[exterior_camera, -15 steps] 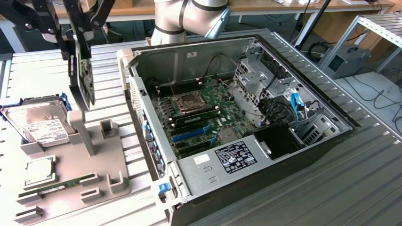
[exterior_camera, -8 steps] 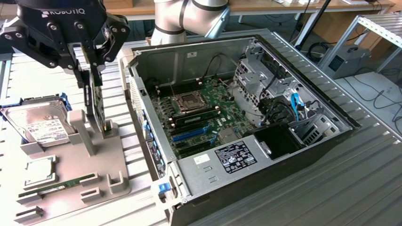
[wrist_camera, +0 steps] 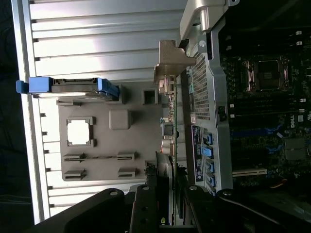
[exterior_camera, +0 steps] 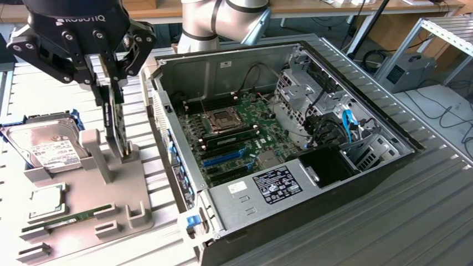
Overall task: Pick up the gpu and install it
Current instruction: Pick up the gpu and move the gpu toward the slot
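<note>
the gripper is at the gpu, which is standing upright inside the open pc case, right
Not quite. The gripper is at the gpu, and the card is standing upright, but in the gray holder beside the open pc case, not inside it. The exterior view shows this.

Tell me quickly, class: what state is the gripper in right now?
Gripper: closed on the black card, which stands upright at the grey holder.
</note>
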Available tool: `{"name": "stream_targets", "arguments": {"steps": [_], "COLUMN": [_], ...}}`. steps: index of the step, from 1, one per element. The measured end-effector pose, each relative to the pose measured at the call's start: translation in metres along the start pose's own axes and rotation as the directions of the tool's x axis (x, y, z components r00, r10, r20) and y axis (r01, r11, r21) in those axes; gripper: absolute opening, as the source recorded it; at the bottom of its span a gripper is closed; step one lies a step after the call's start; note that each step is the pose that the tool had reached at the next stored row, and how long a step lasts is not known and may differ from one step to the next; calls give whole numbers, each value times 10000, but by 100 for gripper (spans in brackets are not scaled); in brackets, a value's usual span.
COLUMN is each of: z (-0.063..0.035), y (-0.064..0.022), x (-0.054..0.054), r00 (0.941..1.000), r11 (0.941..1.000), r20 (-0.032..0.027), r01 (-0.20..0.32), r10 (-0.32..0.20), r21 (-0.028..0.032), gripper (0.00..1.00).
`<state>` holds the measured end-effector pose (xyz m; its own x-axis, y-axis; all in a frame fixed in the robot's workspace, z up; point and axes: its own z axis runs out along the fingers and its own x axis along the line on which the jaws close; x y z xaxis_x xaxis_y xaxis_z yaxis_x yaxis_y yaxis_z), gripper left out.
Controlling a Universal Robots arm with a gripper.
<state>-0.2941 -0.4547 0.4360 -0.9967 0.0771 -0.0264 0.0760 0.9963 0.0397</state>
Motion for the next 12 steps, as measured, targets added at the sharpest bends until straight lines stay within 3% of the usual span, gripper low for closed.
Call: {"name": "stream_targets", "arguments": {"steps": [12], "z": [22], "y": [0], "x": [-14], "r00": [10000], "r11": [10000], "r20": [1], "r01": [0], "r10": [0], "r21": [0], "gripper": [26]}}
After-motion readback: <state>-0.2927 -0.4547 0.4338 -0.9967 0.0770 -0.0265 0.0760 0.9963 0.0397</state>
